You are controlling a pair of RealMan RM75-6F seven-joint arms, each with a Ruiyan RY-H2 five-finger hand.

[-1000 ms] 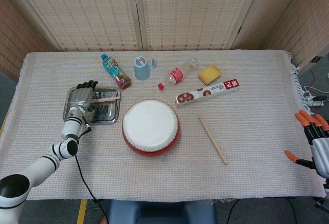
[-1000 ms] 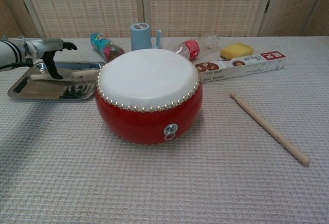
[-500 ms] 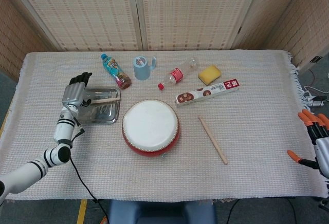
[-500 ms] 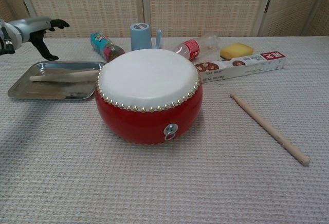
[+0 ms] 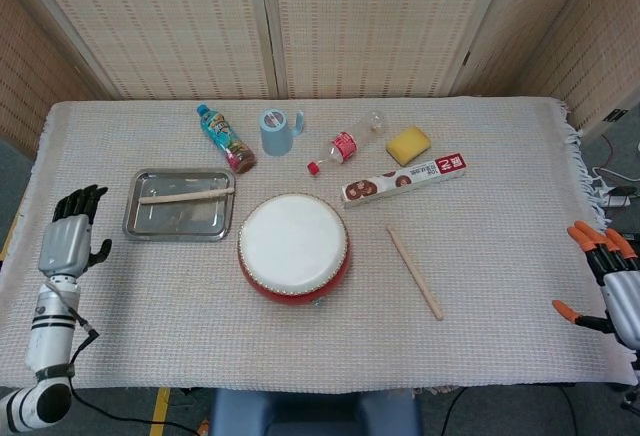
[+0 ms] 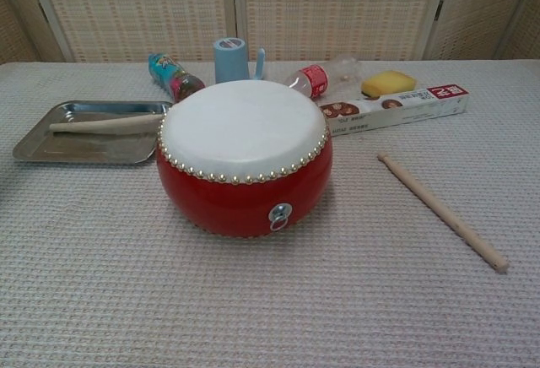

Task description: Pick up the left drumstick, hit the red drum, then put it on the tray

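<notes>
Drumstick (image 5: 187,195) lies flat in tray (image 5: 135,226), left of centre in the head view, running along the tray's upper half with its right end at the right rim; chest view shows the same stick resting on the tray, its right end hidden behind red drum (image 5: 294,248). Drum sits mid-frame, just right of the tray, white skin up. Second drumstick (image 5: 414,272) lies on the table (image 5: 500,296) right of the drum, apart from it, angled toward lower right. Upper row behind drum and tray: colourful bottle (image 5: 225,139) on its side just above the tray's right corner, blue cup (image 5: 276,131), clear bottle with red label (image 5: 346,143) lying down, yellow sponge (image 5: 408,144), long white-and-red box (image 5: 403,179) just upper right of the drum. Nothing lies between tray and drum. Left hand (image 5: 69,241) at far left edge of the head view, well apart from the tray, fingers (image 5: 83,201) apart and pointing up, holding nothing. Right hand (image 5: 612,286) at lower right edge, over the table's right edge, orange-tipped fingers (image 5: 590,237) spread, holding nothing. Chest view shows neither hand; it does show the drum's red side wall, stud row and a metal ring at front, which the head view barely shows.
</notes>
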